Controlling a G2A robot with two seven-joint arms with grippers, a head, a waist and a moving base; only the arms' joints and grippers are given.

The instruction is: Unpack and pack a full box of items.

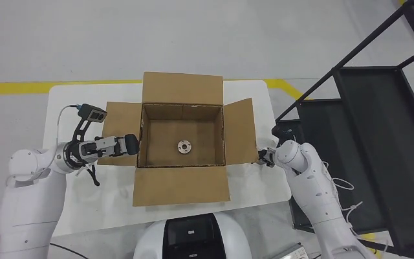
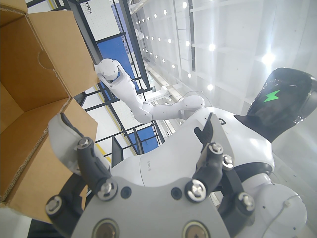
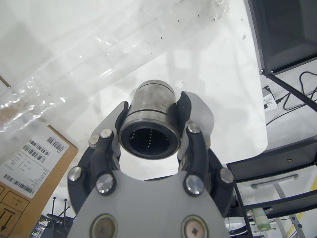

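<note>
1. The right gripper (image 3: 154, 105) is pinching a metal sleeve (image 3: 151, 121), a short, dull grey hollow cylinder with a groove round its body and a dark bore. One black-padded finger presses on each side.
2. In the top view this gripper sits just off the outer edge of the right-hand flap of the cardboard box (image 1: 183, 111), above the white table (image 1: 65, 107).
3. Just past the sleeve, a sheet of clear plastic film (image 3: 99, 40) lies crumpled on the table top.
4. A white label (image 3: 32, 159) is stuck to a brown cardboard face beside the right gripper. It carries several barcodes and lines of small print too fine to read. A black arrow mark is printed on the cardboard near it.
5. The left gripper (image 2: 136, 134) has its fingers spread wide with nothing between them. It hangs at the box's left wall, over the left flap.
6. The box stands at mid-table with all four flaps folded outward. One round metal part (image 1: 184, 147) with a centre hole lies on its floor.
7. A black metal rack (image 1: 362, 129) stands beyond the table's right side.
8. A yellow line (image 1: 65, 86) runs across the floor behind the table.
</note>
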